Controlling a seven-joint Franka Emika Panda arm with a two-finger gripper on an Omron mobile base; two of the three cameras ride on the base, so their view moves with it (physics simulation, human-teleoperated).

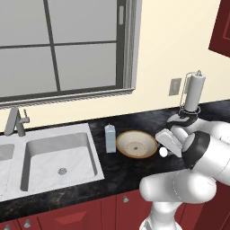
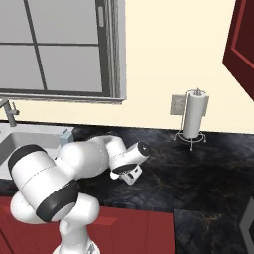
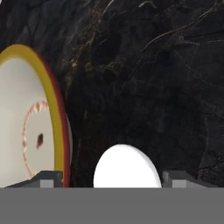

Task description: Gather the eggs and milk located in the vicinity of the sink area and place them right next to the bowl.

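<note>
The dark marbled counter [image 1: 134,173] runs from the sink [image 1: 54,155] on the left to the paper-towel roll [image 1: 194,92] by the wall. In the left base view the milk [image 1: 110,138] stands upright just off the sink's right rim, and the bowl [image 1: 136,143] sits just beside it on the far side from the sink. A small white egg [image 1: 163,152] lies on the counter close by the bowl's other side, under the robot's white hand. Both basins look bare, apart from a round drain in the larger one.

In the right base view the arm [image 2: 74,163] covers the bowl. It does show a broad bare stretch of counter to the right of the hand, reaching out to the towel roll on its wire stand and the front edge. A red cabinet door [image 2: 240,49] hangs above that end.

The hand view looks down at a slant. The egg lies between the two dark finger tips [image 3: 46,179], and the bowl's tan rim curves just to its left. The bowl holds nothing; its inside is cream with a dark speck. The jaws are spread. There is a clear gap on the bowl side of the egg and hardly any on the other, so nothing is pinched. Ahead of the egg the counter is open.
</note>
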